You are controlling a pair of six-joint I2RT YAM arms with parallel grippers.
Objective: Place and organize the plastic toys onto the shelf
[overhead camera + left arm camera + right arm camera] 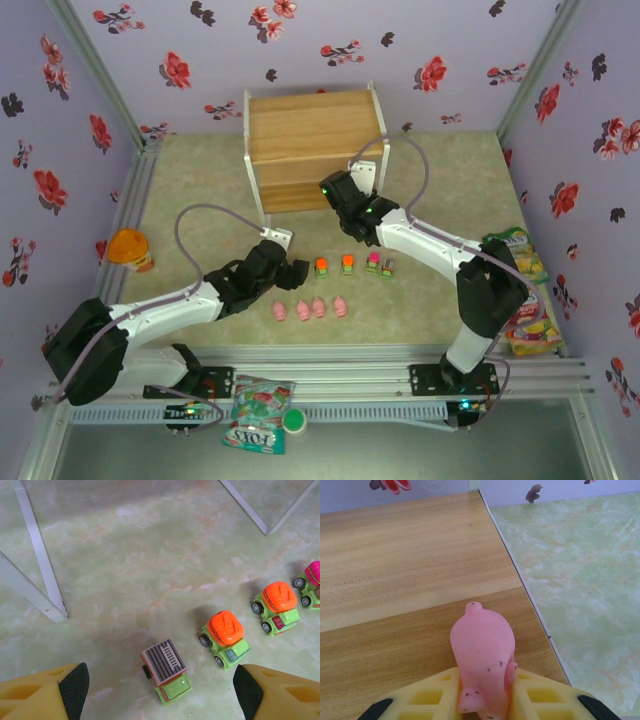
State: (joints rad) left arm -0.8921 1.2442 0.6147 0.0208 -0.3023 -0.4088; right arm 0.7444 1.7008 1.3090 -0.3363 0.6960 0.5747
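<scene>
Over the shelf (395, 555), right gripper (485, 700) clamps a pig (482, 650) for placing; near the shelf, left gripper (160, 687) gapes above a car (166, 672).

We see the shelf (395, 555) in matt grained wood; the pig (482, 650) in smooth pink plastic; the surface (150, 555) marbled, faintly glossy.

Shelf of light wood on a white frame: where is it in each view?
Top external: light wooden shelf on white metal frame, top centre.
Left wrist: thin white bars, apparently its frame, left and upper right.
Right wrist: its boards at left, behind a pink plastic pig.
Shared landmark: pale green marbled tabletop.
</scene>
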